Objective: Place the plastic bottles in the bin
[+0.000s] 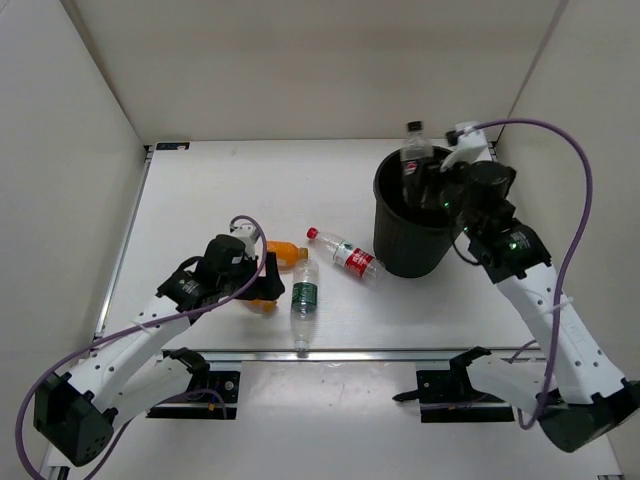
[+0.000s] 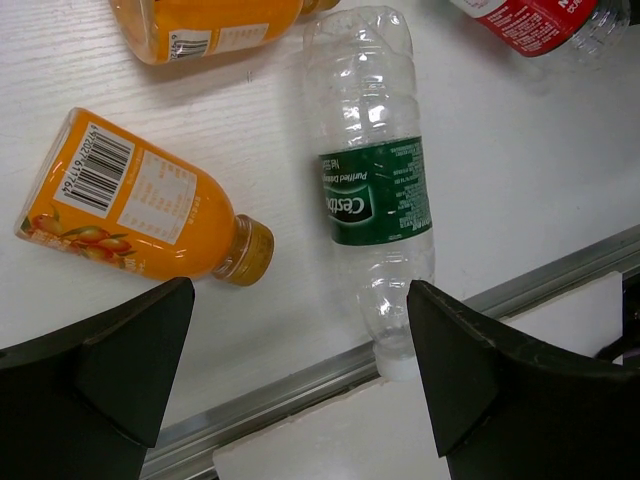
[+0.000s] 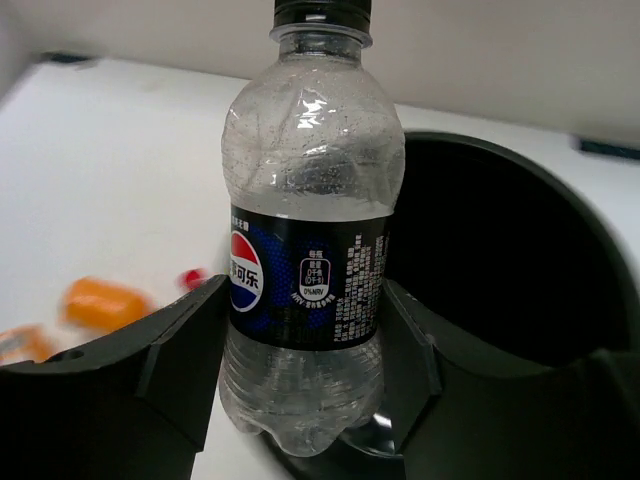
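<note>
My right gripper [image 3: 300, 345] is clamped around the middle of a clear bottle with a black cap and a dark blue label [image 3: 305, 200], one finger on each side of the label. The bottle stands upright at the rim of the black bin [image 1: 408, 255], and the bin's dark opening shows just beside and behind it in the wrist view. My left gripper [image 2: 298, 345] hangs with its jaws spread wide and nothing between them, low over the table [image 1: 200, 200]. Below it lie the green-label bottle [image 2: 375, 190] on its side, white cap toward the table's near edge, and an orange bottle [image 2: 140, 200] just to its left. A second orange bottle [image 2: 200, 25] and the red-label bottle [image 1: 348, 256] lie further out, outside the bin.
</note>
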Available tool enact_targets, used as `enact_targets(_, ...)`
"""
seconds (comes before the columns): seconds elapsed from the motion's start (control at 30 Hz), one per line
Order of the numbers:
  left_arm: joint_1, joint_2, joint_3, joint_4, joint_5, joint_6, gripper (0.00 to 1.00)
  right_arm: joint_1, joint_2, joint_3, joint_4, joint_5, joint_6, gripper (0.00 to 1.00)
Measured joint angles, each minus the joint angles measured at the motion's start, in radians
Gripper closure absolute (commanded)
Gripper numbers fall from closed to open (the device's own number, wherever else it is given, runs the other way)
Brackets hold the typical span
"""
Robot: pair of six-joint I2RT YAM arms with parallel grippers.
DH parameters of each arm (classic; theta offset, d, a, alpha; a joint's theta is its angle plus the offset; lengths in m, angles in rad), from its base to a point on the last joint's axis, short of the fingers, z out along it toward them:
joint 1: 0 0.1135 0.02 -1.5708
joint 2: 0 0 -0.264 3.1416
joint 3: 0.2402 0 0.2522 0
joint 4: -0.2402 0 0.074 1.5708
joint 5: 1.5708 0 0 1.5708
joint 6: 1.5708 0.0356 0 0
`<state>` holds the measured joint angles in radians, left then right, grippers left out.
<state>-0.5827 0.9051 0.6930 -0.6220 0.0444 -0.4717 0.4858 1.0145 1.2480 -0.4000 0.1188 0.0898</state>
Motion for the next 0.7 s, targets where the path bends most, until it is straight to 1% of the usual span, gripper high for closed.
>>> enact_targets(0.03, 0.0, 0.001, 0.0, 0.003, 0.0, 0.0, 0.01, -0.083, 0.008, -0.011, 0.002, -0.027, 0.012, 0.62)
enact_targets(0.07, -0.001, 0.003, 0.0, 0.003, 0.0, 0.0, 0.02, -0.156, 0.017, -0.025, 0.0, -0.044, 0.021, 0.56)
enact_targets(0.1, -0.003, 0.006, 0.0, 0.003, -0.002, 0.0, 0.01, -0.212, 0.026, -0.039, -0.006, -0.059, 0.029, 0.4)
enact_targets(0.13, -0.005, 0.011, 0.002, 0.002, -0.002, 0.0, 0.02, -0.244, 0.035, -0.048, -0.018, -0.072, 0.037, 0.22)
enact_targets(0.17, -0.011, 0.019, 0.003, 0.003, -0.003, 0.0, 0.01, -0.257, 0.042, -0.053, -0.027, -0.079, 0.042, 0.07)
enact_targets(0.2, -0.018, 0.029, 0.005, 0.003, -0.003, 0.001, 0.01, -0.257, 0.048, -0.055, -0.035, -0.084, 0.047, 0.04)
enact_targets(0.23, -0.025, 0.042, 0.008, 0.004, -0.003, 0.001, 0.02, -0.249, 0.05, -0.055, -0.039, -0.085, 0.045, 0.01)
enact_targets(0.33, -0.049, 0.087, 0.018, 0.01, -0.003, 0.001, 0.01, -0.222, 0.036, -0.046, -0.05, -0.064, 0.038, 0.01)
enact_targets(0.43, -0.087, 0.138, 0.041, 0.014, -0.014, 0.002, 0.02, -0.229, 0.027, 0.016, -0.089, -0.048, 0.033, 0.01)
enact_targets(0.53, -0.134, 0.193, 0.069, 0.038, -0.021, -0.002, 0.01, -0.259, 0.007, 0.1, -0.137, 0.012, 0.034, 0.01)
enact_targets(0.6, -0.161, 0.228, 0.076, 0.069, -0.021, -0.01, 0.01, -0.288, -0.02, 0.132, -0.172, 0.088, 0.05, 0.01)
enact_targets(0.63, -0.174, 0.245, 0.076, 0.083, -0.023, -0.013, 0.01, -0.31, -0.035, 0.134, -0.19, 0.117, 0.057, 0.0)
enact_targets(0.7, -0.197, 0.285, 0.077, 0.102, -0.024, -0.021, 0.01, -0.403, -0.069, 0.128, -0.247, 0.15, 0.072, 0.01)
